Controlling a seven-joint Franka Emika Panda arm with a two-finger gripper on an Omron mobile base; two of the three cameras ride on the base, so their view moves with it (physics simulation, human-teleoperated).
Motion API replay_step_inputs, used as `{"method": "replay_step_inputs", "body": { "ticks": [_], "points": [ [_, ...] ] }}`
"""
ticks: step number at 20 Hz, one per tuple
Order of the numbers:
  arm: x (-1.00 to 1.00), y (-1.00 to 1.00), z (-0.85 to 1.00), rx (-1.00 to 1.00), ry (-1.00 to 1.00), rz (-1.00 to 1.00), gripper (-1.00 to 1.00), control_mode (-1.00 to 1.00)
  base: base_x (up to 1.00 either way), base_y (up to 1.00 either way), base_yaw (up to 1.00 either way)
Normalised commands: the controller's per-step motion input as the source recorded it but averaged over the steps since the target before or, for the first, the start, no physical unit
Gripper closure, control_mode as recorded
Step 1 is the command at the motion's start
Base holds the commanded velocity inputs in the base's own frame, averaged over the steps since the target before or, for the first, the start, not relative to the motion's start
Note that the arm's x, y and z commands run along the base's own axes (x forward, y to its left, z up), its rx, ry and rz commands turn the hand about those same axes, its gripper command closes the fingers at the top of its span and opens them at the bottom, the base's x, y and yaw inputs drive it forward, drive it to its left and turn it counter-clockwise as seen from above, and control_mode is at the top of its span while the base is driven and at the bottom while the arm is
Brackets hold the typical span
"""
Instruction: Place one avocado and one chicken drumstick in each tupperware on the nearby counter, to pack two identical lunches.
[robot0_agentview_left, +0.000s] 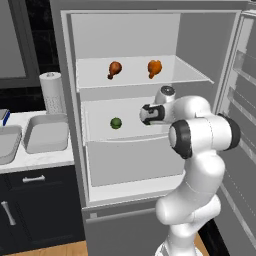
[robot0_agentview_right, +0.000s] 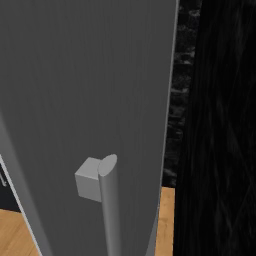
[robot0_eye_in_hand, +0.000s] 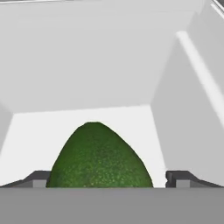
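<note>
Left base view: the arm reaches into the open fridge (robot0_agentview_left: 70, 100) at the middle shelf. One avocado (robot0_agentview_left: 116, 123) lies on that shelf to the arm's left; the hand itself is in view, reaching toward it. Two drumsticks (robot0_agentview_left: 114, 69) sit well apart on the shelf above. Two tupperware (robot0_agentview_left: 46, 134) stand empty on the counter (robot0_agentview_left: 35, 160) left of the fridge, beside a paper towel roll (robot0_agentview_left: 52, 92).

Right base view: fridge door (robot0_agentview_right: 90, 75) and its handle (robot0_agentview_right: 111, 210); nothing of the task.

Hand view: the same avocado (robot0_eye_in_hand: 99, 157) sits close, between the fingertips (robot0_eye_in_hand: 181, 178), with the gripper (robot0_eye_in_hand: 107, 180) spread wide and a gap on both sides. Nothing is held.

Judgement: the step is grasping this avocado. Advance until its widest part lies between the pads, keep it centred, then close gently; a round fruit may roll away if nudged off-centre.
</note>
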Motion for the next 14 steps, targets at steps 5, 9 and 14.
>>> {"method": "replay_step_inputs", "body": {
  "ticks": [5,9,14],
  "points": [
    [-0.26,0.01,-0.11,0.0,0.0,0.0,1.0,-1.0,0.0,0.0,0.0],
    [-1.0,0.09,-0.23,0.0,-0.07,0.0,1.0,-1.0,0.0,0.0,0.0],
    [-1.0,0.14,0.67,0.0,-0.3,-0.04,1.0,-1.0,0.0,0.0,0.0]
  ]
}}
